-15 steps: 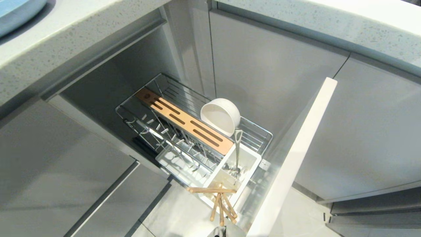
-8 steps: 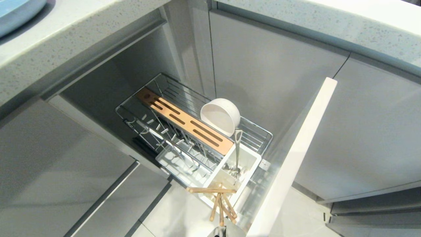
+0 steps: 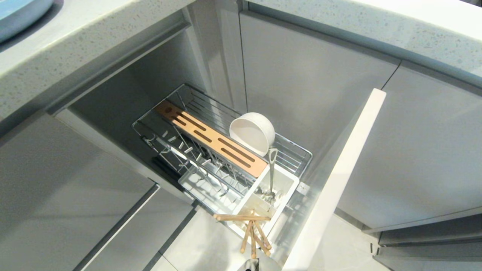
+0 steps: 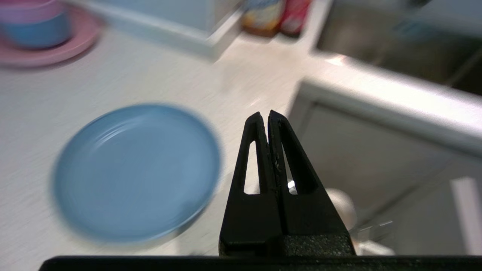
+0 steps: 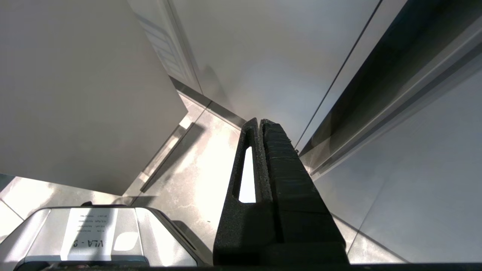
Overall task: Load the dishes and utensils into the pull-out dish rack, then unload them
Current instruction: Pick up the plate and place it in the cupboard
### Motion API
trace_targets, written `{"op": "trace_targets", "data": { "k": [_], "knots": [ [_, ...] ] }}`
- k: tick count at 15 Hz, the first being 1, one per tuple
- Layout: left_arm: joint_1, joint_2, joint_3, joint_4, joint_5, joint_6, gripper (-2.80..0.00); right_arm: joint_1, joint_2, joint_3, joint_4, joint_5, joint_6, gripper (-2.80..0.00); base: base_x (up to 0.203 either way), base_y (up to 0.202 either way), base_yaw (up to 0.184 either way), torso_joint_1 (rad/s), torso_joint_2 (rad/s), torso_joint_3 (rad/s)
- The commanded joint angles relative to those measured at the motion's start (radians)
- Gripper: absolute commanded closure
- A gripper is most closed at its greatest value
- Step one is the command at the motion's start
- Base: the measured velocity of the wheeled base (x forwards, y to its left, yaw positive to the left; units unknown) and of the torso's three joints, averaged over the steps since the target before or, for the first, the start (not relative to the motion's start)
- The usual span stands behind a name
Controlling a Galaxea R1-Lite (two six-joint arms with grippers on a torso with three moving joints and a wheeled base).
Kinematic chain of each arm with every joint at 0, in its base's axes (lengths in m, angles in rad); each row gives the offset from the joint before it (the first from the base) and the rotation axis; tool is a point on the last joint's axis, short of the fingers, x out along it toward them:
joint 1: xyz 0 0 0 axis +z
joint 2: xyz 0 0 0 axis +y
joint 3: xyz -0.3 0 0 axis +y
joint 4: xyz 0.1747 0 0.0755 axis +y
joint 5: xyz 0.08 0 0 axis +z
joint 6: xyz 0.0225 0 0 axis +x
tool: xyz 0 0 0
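Left wrist view: left gripper [image 4: 268, 114] (fingers pressed together) nears flat round light-blue plate [image 4: 135, 171]; unopened, it risks shoving it.

Light-blue plate [image 4: 135, 173], cream-white bowl [image 3: 251, 132], pale wooden chopsticks [image 3: 253, 233], speckled grey countertop [image 3: 75, 49].

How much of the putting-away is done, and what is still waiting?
In the pull-out dish rack, the cream-white bowl, the metal spoon and the chopsticks already sit in place. Nothing is in hand: the left gripper is shut and empty above the counter, next to the light-blue plate, which is left to load. The right gripper is parked low, shut.
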Motion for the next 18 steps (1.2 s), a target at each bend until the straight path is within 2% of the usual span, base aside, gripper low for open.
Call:
{"op": "trace_targets", "data": {
  "k": [1,2,3,5,10,13,15,18],
  "knots": [
    [0.01,0.014,-0.001,0.104,0.087,0.151,0.0,0.001,0.0,0.002,-0.001,0.0,0.0,0.0,0.0,0.0,0.0,0.0,0.0,0.0],
    [0.01,0.016,0.0,0.172,0.143,0.207,0.0,0.001,0.0,0.002,0.0,0.0,0.0,0.0,0.0,0.0,0.0,0.0,0.0,0.0],
    [0.01,0.025,0.0,0.199,0.176,0.229,0.0,0.001,0.0,0.002,-0.001,0.0,0.0,0.0,0.0,0.0,0.0,0.0,0.0,0.0],
    [0.01,0.054,0.0,0.203,0.226,0.232,0.0,0.001,0.0,0.002,-0.001,-0.001,0.0,0.0,0.0,0.0,0.0,0.0,0.0,0.0],
    [0.0,0.178,-0.012,0.202,0.244,0.268,0.0,0.001,0.0,0.002,0.0,0.0,0.0,0.0,0.0,0.0,0.0,0.0,0.0,0.0],
    [-0.144,0.215,-0.012,0.24,0.275,0.26,0.0,0.001,0.0,0.001,0.0,-0.001,0.0,0.0,0.0,0.0,0.0,0.0,0.0,0.0],
    [-0.233,0.224,-0.012,0.264,0.307,0.232,0.0,0.001,0.0,0.0,0.0,0.0,0.0,0.0,0.0,0.0,0.0,0.0,0.0,0.0],
    [-0.272,0.24,-0.012,0.236,0.357,0.213,0.0,0.001,0.0,0.001,-0.001,0.0,0.0,0.0,0.0,0.0,0.0,0.0,0.0,0.0]
  ]
}}
